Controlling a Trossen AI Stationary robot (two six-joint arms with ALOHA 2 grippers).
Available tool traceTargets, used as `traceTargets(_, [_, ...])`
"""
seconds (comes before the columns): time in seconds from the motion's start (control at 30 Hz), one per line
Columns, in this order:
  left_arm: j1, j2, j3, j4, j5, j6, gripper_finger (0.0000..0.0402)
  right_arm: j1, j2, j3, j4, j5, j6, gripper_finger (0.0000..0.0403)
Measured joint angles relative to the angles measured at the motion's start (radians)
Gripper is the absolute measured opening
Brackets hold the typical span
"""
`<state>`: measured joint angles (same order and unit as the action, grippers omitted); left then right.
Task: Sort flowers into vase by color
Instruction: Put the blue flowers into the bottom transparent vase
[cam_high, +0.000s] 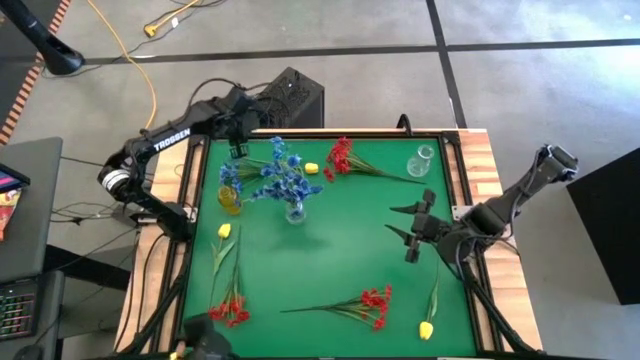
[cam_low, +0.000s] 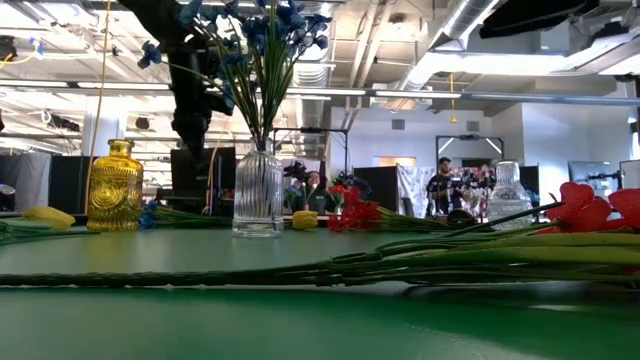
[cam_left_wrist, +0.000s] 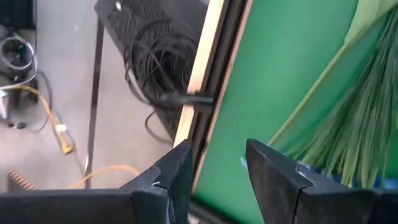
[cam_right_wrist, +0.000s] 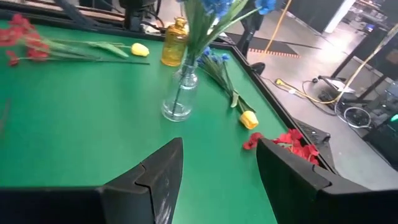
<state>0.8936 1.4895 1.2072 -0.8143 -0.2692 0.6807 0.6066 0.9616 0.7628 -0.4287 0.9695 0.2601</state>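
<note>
The left gripper (cam_high: 243, 147) hangs over the far-left corner of the tabletop (cam_high: 330, 260), its fingers (cam_left_wrist: 273, 177) parted and holding nothing (the wrist view shows only green mat and the table's black frame edge between them). Just beside it, toward the middle, stands the clear vase (cam_high: 295, 211), which I take as the landmark. Blue flowers (cam_high: 278, 172) fill that vase and spread above it.

The right gripper (cam_high: 414, 229) hovers well to the right of the vase, near the right edge, fingers (cam_right_wrist: 158, 180) spread and empty.

Just left of the vase sits a yellow vase (cam_high: 229, 201), with a loose blue sprig (cam_high: 230, 175) lying beside it. Just behind the clear vase, to its right, lies a yellow bud (cam_high: 311, 168); further right, a red sprig (cam_high: 342, 157) lies flat with its stem pointing toward a second clear vase (cam_high: 421, 160), empty, near the far-right corner.

On the near side of the landmark vase, to the left, a yellow flower (cam_high: 224, 231) and a red flower (cam_high: 231, 308) lie with stems side by side. Nearer and to the right, another red sprig (cam_high: 372, 302) lies flat, and a yellow tulip (cam_high: 426, 328) rests by the near-right corner.
</note>
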Motion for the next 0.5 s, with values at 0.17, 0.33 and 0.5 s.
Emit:
traceTargets(0.17, [0.010, 0.000, -0.050, 0.060, 0.143, 0.039, 0.0137, -0.047, 0.000, 0.000, 0.023, -0.002, -0.002, 0.0230])
traceTargets(0.33, [-0.009, 0.000, -0.149, 0.153, 0.239, 0.071, 0.0137, -0.082, 0.000, 0.000, 0.056, -0.049, 0.000, 0.0230])
traceTargets(0.5, [-0.038, 0.001, -0.232, 0.198, 0.297, 0.073, 0.0137, -0.102, 0.000, 0.000, 0.096, -0.109, -0.007, 0.0230])
